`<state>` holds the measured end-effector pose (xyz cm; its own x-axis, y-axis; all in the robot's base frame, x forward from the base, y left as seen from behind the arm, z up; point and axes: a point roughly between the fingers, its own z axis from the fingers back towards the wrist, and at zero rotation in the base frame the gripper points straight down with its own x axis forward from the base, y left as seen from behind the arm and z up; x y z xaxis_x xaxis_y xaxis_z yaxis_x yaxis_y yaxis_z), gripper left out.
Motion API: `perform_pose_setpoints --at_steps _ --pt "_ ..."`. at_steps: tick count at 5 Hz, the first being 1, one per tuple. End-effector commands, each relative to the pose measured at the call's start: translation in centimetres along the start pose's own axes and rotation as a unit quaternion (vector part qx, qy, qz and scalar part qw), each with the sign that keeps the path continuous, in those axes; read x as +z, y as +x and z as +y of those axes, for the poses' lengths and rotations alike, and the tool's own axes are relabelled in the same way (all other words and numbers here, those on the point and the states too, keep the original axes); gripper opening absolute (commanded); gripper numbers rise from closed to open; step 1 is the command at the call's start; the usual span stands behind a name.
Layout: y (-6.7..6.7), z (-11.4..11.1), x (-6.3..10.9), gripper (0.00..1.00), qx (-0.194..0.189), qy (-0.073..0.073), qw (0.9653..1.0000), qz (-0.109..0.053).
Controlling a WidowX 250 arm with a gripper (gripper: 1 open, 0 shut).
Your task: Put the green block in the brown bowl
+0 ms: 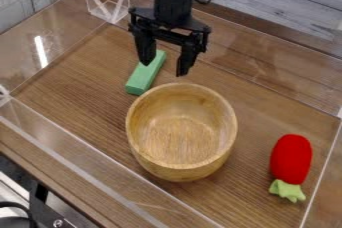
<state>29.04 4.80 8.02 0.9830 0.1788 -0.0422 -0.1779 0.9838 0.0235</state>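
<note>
The block (pixel 146 73) lies flat on the tabletop (pixel 74 92), just beside the bowl (pixel 182 129), not in it. My tool (pixel 162 58) hangs over the block, wide open, holding nothing. I must grab, lift and drop it in.

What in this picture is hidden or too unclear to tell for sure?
Only one camera view, so:
- The far end of the green block is covered by the gripper; whether its open fingers touch the block cannot be told.
- The arm above the gripper is cut off by the top edge.
- The far outer side of the brown bowl is hidden behind its own rim.
- The clear object in the back corner is too transparent to identify.
</note>
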Motion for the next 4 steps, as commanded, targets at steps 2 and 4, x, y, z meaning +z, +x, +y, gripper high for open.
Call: perform_pose_setpoints --at_steps 2,4 --pt "0.9 3.1 0.8 1.00 -0.074 0.007 0.9964 -0.039" --pt "0.8 4.5 0.0 1.00 -0.071 0.001 0.9966 -0.043"
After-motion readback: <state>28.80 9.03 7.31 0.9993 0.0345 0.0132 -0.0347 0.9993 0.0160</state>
